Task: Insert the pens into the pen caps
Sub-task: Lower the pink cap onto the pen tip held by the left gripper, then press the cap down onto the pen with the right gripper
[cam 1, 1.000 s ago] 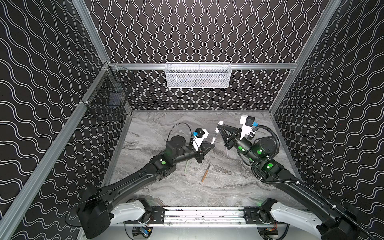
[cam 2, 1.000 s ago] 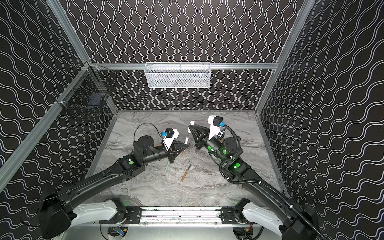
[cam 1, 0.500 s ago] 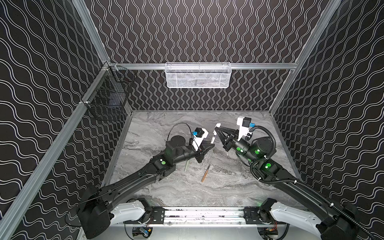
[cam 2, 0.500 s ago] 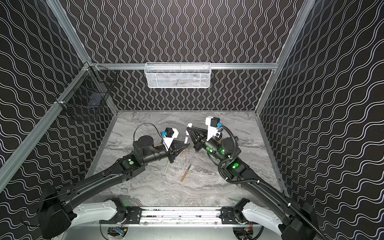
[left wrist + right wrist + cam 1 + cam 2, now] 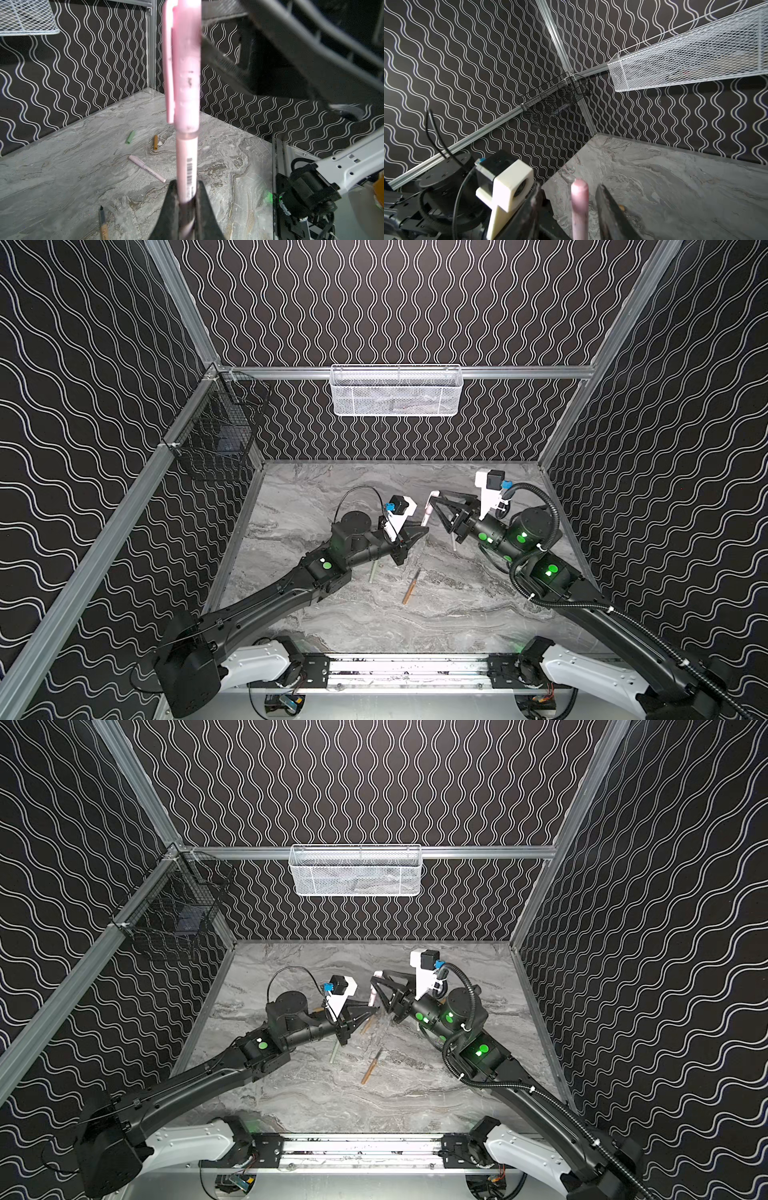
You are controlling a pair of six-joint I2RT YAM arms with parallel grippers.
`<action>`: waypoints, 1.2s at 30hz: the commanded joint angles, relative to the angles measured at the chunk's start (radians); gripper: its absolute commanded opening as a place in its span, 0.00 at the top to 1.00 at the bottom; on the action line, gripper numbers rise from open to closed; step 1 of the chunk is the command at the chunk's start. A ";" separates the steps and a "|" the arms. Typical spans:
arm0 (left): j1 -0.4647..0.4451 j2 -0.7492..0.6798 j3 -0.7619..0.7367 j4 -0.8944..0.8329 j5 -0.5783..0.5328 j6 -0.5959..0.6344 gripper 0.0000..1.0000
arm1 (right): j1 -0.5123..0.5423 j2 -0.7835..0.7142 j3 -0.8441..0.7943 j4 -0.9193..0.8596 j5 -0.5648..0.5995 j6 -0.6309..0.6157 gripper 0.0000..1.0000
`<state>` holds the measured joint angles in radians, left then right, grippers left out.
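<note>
One pink pen (image 5: 186, 164), light, stiff and likely slick, is pinched low on its barrel by the left jaws, its cap (image 5: 185, 72), seemingly seated, between the parted right jaws; grip mid-barrel, since the thin end could pivot.

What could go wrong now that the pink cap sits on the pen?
1. The right gripper stands open with a jaw close on each side of the pink cap; pulling away crookedly could knock it loose.
2. The left gripper holds the pink pen far from the cap, so a bump might tilt it.
</note>
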<state>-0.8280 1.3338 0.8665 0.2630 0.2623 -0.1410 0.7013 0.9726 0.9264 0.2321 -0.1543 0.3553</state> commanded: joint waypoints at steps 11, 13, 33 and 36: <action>-0.001 -0.024 -0.007 0.014 -0.095 0.116 1.00 | -0.002 0.095 0.301 -0.387 -0.011 -0.052 0.71; -0.001 -0.025 -0.005 0.007 -0.097 0.118 1.00 | -0.001 0.112 0.315 -0.396 -0.037 -0.045 0.69; 0.000 -0.042 -0.032 0.114 -0.108 0.073 1.00 | -0.001 0.161 0.262 -0.357 -0.122 0.011 0.94; 0.000 -0.046 -0.015 0.153 -0.110 0.044 1.00 | -0.001 0.161 0.267 -0.362 -0.125 0.005 0.94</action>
<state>-0.8268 1.2957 0.8352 0.2493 0.1455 -0.0612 0.6975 1.1320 1.1931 -0.0982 -0.2211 0.3477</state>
